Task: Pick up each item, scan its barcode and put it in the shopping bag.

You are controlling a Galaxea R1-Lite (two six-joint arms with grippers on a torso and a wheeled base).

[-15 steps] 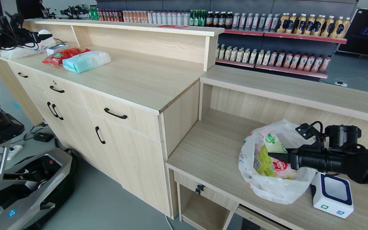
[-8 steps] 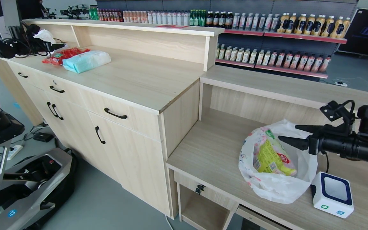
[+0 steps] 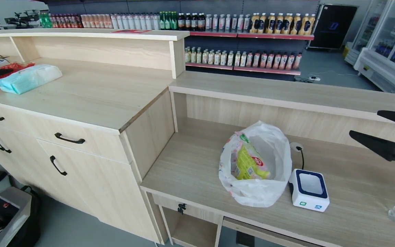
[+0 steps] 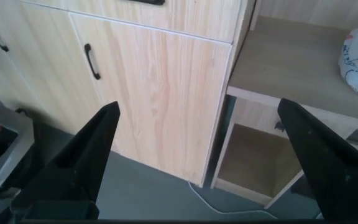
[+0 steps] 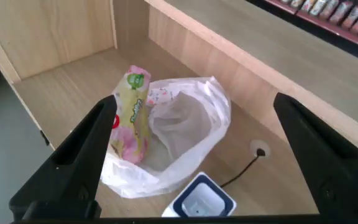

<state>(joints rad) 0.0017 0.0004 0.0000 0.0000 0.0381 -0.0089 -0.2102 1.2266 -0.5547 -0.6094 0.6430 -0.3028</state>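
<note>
Head view, nearest first: the lower counter carries the scanner and, just beside it and perhaps touching, the white shopping bag. The bag lies slumped with its mouth open upward, and a yellow snack packet leans inside it. The right gripper hangs above the counter on the right, near the bag but apart from it, its jaws spread wide and holding nothing. In the right wrist view the right gripper looks down past its spread jaws at the bag and the packet.

The left gripper is likewise spread and empty, and faces the cupboard doors under the counter.

Farther off, on the upper counter, a pale blue tissue pack lies at the left end with a red packet just behind it, both well apart from the bag. Drink shelves line the back wall.

As I judge it, those two items are yet to be scanned. The risks:
- The tissue pack is soft and may squash or slip in a pinch during the long carry.
- Its barcode may face away from the scanner.
- The limp bag may fold shut, or be pushed over the scanner, when the next item goes in.
</note>
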